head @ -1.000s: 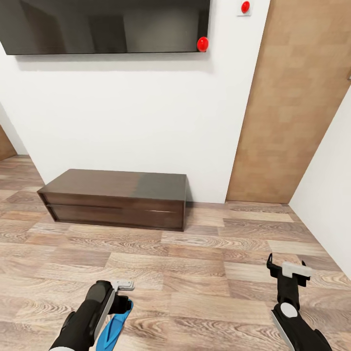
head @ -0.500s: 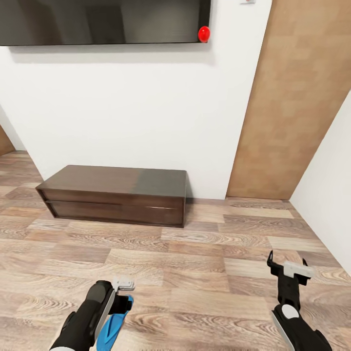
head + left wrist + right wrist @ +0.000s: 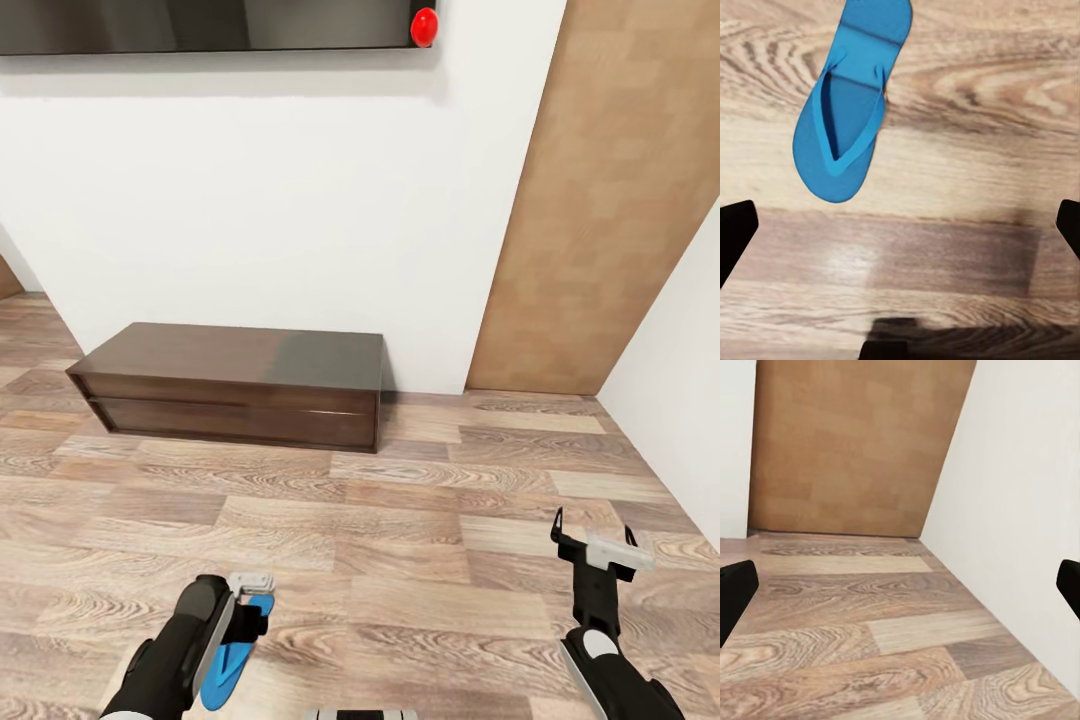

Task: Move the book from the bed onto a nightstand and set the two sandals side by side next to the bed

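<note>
Beyond sandal (image 3: 844,112): TV bench (image 3: 232,395), door (image 3: 610,200).

Grained wood-plank floor (image 3: 400,560), faintly sheened; smooth matt blue sandal (image 3: 844,112); glossy dark wood TV bench (image 3: 230,385); matt white wall (image 3: 250,200).

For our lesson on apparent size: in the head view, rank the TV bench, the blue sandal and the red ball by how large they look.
1. TV bench
2. Sandal, partly hidden behind the left arm
3. Red ball, farther off, so unsure
</note>
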You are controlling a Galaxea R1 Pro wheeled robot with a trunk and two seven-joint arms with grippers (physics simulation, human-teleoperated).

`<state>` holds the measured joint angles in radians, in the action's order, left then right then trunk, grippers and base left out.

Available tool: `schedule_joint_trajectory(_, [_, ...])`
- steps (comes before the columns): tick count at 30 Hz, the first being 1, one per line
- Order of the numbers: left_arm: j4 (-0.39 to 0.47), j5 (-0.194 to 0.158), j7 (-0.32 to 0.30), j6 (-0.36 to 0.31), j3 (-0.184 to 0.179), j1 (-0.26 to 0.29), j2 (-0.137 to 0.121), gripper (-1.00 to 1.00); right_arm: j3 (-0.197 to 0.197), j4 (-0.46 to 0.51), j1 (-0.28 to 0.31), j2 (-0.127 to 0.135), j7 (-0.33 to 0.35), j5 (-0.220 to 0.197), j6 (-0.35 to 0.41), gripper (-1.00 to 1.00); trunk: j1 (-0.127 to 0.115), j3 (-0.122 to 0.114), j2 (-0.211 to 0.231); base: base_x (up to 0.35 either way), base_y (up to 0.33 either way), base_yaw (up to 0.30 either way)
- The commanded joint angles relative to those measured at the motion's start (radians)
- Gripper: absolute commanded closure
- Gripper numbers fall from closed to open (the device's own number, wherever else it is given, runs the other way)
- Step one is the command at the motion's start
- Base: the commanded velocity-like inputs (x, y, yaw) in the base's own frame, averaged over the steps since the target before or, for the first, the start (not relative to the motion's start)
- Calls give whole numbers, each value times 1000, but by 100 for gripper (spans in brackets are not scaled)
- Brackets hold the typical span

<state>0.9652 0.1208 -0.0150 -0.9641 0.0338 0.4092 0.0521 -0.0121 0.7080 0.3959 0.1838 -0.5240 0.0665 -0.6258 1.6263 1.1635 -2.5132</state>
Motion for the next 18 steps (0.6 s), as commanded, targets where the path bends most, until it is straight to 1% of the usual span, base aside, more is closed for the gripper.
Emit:
schedule_joint_trajectory(1, [4, 5, -1, -4, 3, 0, 1, -100, 0, -1, 0, 0, -7, 7, -7, -100, 0, 1, 0, 0, 0, 0])
schedule_joint_trajectory(4, [23, 4, -1, -4, 4, 0, 0, -100, 1, -4, 0, -1, -7, 7, -21, -100, 0, 1, 0, 0, 0, 0])
schedule_joint_trajectory(5, [47, 4, -1, -4, 4, 1, -1, -100, 1, -21, 0, -2, -7, 7, -31, -100, 0, 1, 0, 0, 0, 0])
schedule_joint_trajectory(9, [68, 7, 5, -5, 4, 1, 0, -100, 1, -37, 0, 0, -7, 7, -34, -100, 0, 1, 0, 0, 0, 0])
schedule_joint_trajectory(14, [97, 8, 20, -9, 4, 23, 0, -100, 1, -42, 0, -3, -7, 8, -35, -100, 0, 1, 0, 0, 0, 0])
schedule_joint_trajectory(18, [101, 9, 24, -11, 4, 38, 0, -100, 1, -43, 0, -2, -7, 7, -35, -100, 0, 1, 0, 0, 0, 0])
